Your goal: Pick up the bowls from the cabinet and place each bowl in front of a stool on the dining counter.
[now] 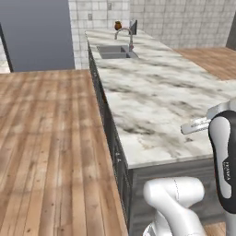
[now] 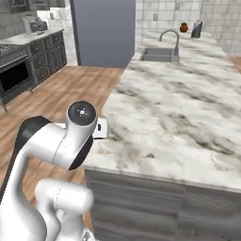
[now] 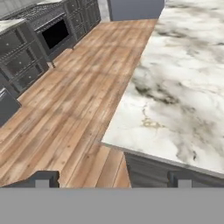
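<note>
The dining counter (image 1: 156, 101), a long white marble slab with grey-brown veining, runs away from me; it also shows in the right base view (image 2: 179, 108) and the hand view (image 3: 183, 78). My gripper (image 3: 113, 181) is open, its two dark fingertips (image 3: 46, 178) far apart with nothing between them. It hovers over the counter's near corner, looking down at the slab's edge and the wooden floor. The hand (image 1: 198, 124) juts out from the arm above the counter's near end. The bowls, the cabinet and the stool are out of view.
A sink (image 1: 115, 50) with a curved faucet (image 1: 125, 34) is set in the counter's far end, beside a small brown pot (image 2: 184, 27). Across the wooden floor (image 3: 74, 96) stands an oven range (image 2: 16, 75) with dark drawer cabinets (image 3: 19, 61). A tall grey fridge (image 2: 103, 30) stands behind.
</note>
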